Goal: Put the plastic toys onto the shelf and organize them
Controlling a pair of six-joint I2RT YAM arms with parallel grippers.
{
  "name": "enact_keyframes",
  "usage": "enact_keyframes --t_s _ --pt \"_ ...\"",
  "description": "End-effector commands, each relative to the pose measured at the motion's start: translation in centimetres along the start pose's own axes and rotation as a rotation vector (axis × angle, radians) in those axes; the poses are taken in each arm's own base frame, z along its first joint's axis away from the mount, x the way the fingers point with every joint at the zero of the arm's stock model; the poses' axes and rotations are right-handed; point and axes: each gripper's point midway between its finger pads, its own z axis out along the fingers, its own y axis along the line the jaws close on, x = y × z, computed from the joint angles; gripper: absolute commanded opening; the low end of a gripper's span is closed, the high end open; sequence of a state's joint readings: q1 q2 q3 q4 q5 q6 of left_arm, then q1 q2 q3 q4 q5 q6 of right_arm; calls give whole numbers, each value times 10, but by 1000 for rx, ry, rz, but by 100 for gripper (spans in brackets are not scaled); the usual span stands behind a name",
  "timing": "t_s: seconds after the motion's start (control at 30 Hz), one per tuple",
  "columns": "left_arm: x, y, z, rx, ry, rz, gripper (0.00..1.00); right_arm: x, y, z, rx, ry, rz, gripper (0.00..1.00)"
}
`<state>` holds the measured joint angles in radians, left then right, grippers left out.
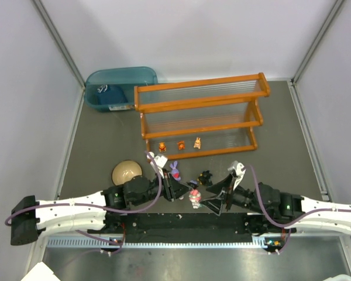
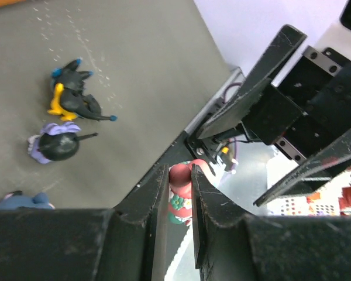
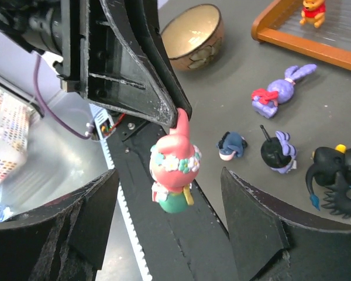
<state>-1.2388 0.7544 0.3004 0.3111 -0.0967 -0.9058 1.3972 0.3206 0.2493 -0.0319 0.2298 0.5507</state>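
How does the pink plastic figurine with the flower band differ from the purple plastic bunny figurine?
Colour: the pink plastic figurine is pink above green; the purple plastic bunny figurine is purple with a red bow. Support: the pink figurine hangs upright from the left pincer; the bunny lies on the grey table. Both are small toys, neither on the orange-framed shelf.

Eight tiny plastic figurines: three orange-tan figurines [image 1: 180, 144], one purple bunny [image 3: 284, 88], one pink-red figurine [image 3: 175, 161], one dark-blue figurine [image 3: 231, 144], one round black-and-purple figurine [image 3: 278, 153], one black blue-tipped figurine [image 3: 336, 175]. One orange three-tier shelf [image 1: 202, 128]. One teal bin [image 1: 120, 76]. One tan bowl [image 1: 127, 171]. Two robot arms [image 1: 76, 212].
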Motion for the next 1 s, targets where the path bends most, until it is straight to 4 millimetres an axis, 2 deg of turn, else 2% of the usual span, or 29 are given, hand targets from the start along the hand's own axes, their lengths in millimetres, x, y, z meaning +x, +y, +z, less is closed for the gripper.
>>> enact_keyframes --t_s 0.0,0.03,0.07,0.1,0.13,0.37,0.43,0.63,0.97 --pt "-32 -10 0 -89 -63 47 0 -20 -7 4 97 -14 -21 72" --pt "-27 8 -1 -175 -41 68 0 -22 -7 7 112 -8 -19 73" --pt "-36 2 -1 -190 -55 69 0 -21 -9 9 130 5 -22 74" --pt "-36 8 -2 -229 -46 79 0 -14 -14 15 164 36 -33 75" --pt "-39 15 -1 -274 -56 87 0 -18 -12 19 169 40 -37 75" --pt "-50 30 -4 -441 -62 89 0 -21 -15 47 279 71 -86 75" --pt "-47 38 -7 -489 -49 95 0 -28 -15 52 303 49 -93 75" --pt "-51 48 -11 -566 -58 93 0 -32 -15 62 341 45 -110 75" --pt "-52 52 -11 -606 -66 85 0 -25 -18 80 394 55 -78 74"
